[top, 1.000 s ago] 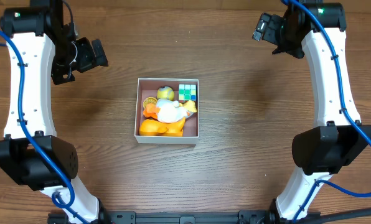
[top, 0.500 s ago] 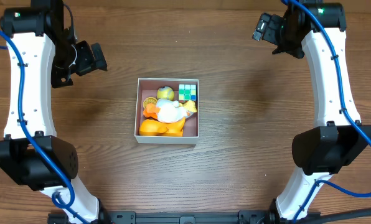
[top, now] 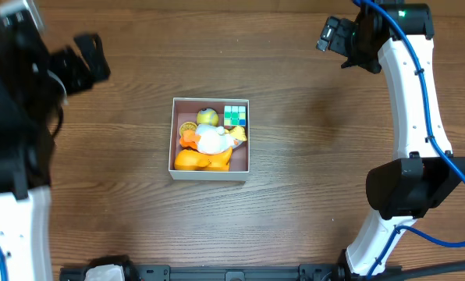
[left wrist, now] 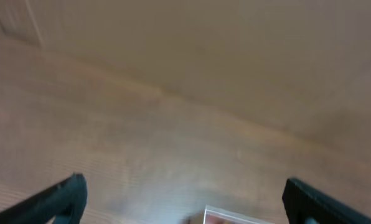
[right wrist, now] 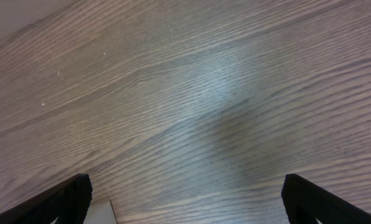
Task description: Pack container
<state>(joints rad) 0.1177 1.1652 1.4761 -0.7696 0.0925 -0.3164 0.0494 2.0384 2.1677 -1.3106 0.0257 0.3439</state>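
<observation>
Shallow square white-walled container (top: pixel 207 176), mauve inside, holding colourful small toys (top: pixel 211 142), lies on brown wooden table (top: pixel 310 195), well away from the wide, empty jaws of the left gripper (left wrist: pixel 185 193). Right gripper (right wrist: pixel 185 186) likewise spread wide and empty, well away from the container.

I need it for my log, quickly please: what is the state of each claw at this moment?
Left claw: open, holding nothing.
Right claw: open, holding nothing.

Likely a robotics lab: cabled arms (top: pixel 408 101) flank a wood-grain table (top: pixel 295 203).
</observation>
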